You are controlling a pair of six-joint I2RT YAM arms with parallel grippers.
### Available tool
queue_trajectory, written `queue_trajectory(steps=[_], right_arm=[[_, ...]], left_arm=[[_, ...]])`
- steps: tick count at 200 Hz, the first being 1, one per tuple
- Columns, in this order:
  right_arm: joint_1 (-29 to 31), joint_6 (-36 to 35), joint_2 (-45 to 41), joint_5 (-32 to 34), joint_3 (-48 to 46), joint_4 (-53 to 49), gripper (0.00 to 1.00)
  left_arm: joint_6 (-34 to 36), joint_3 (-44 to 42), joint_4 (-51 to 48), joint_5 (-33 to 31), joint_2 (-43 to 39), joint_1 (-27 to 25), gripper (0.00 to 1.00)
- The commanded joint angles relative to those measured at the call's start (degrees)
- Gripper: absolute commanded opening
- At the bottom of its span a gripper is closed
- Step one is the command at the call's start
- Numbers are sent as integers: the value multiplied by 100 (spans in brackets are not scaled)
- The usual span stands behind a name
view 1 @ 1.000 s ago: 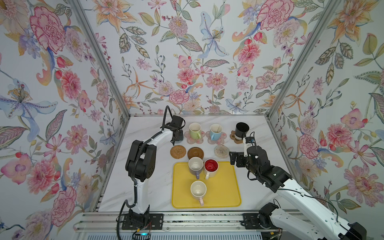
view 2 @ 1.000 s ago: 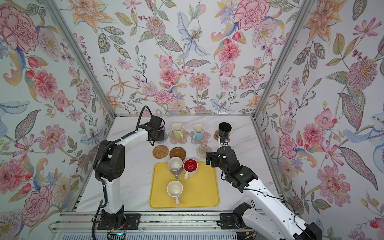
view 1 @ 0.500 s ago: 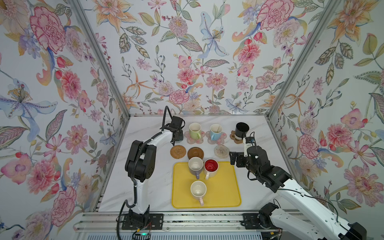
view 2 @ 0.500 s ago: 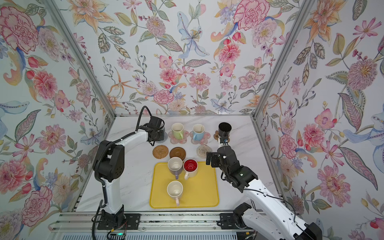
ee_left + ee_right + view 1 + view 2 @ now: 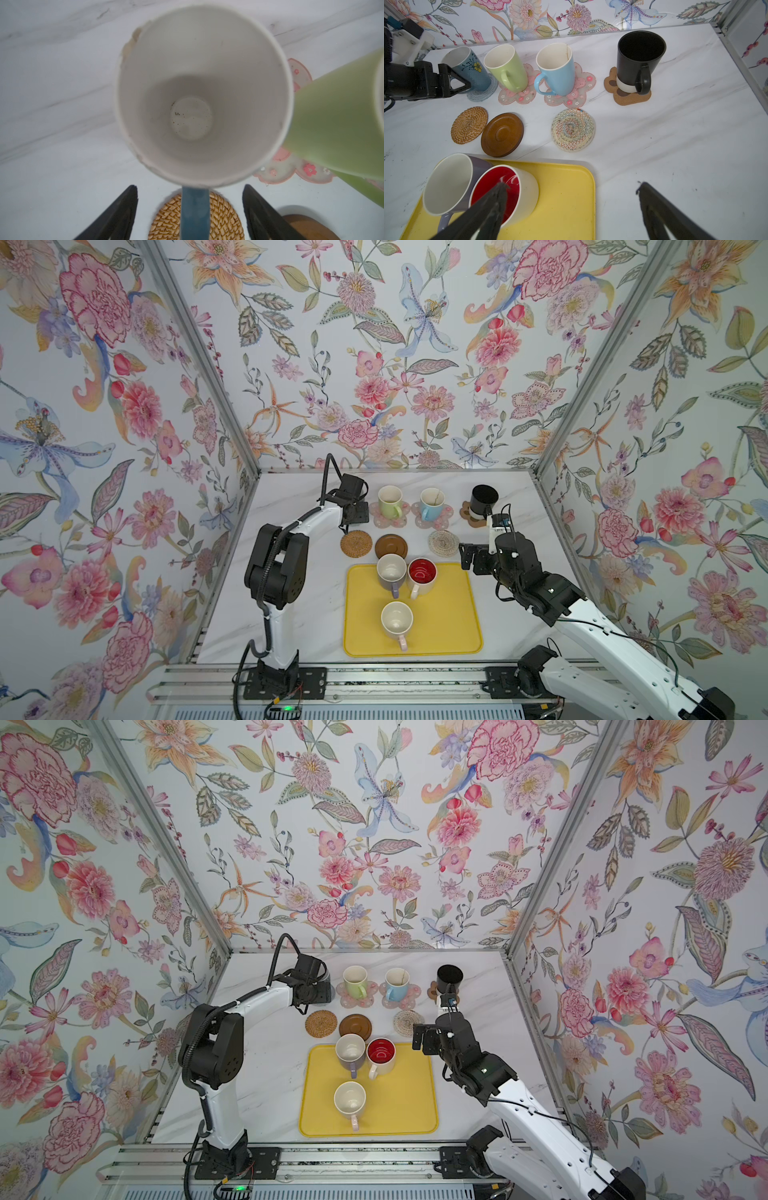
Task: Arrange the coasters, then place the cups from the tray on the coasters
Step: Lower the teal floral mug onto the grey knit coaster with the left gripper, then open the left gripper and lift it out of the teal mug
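You have a smooth, faintly shiny counter with a white marble look and grey veins, and on it a yellow tray that looks like matt plastic (plain and mostly clean). Your coasters vary: the rattan coaster is coarse woven cane, the wooden disc is smooth brown wood with turned rings, the knit coaster is soft grey-blue yarn, the paw coaster looks like grainy cork, and the flower coasters look glossy and half-clear. The black cup looks matt, while the red-lined cup shines with a glaze.
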Motion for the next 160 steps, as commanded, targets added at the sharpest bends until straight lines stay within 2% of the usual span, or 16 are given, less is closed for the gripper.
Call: queue_trajectory(steps=[1,32,47,58,87,118,137,160], right_arm=[[-36,76,-52,0,-36,-81,99],[-36,111,47,-117,-14,-81,99],[-33,181,88,-153,11,-106,99],[-33,251,109,-174,21,-141,99],[-27,445,135,-260,9,-166,99],[44,665,233,-419,4,-213,99],[172,815,279,-452,35,-330,99],[522,1061,290,-365,51,-448,99]], left_arm=[[-11,-128,139,-6,-594,45,99],[-22,-497,405,-131,-1482,44,99],[-68,-1028,748,-241,-2102,50,99],[-138,-1509,1067,-334,-2692,50,99],[-388,-3418,2111,-542,-4215,44,99],[-799,-4936,2466,-730,-5551,50,99],[-859,-5411,2470,-731,-6122,51,99],[-831,-5575,2246,-919,-6504,50,99]])
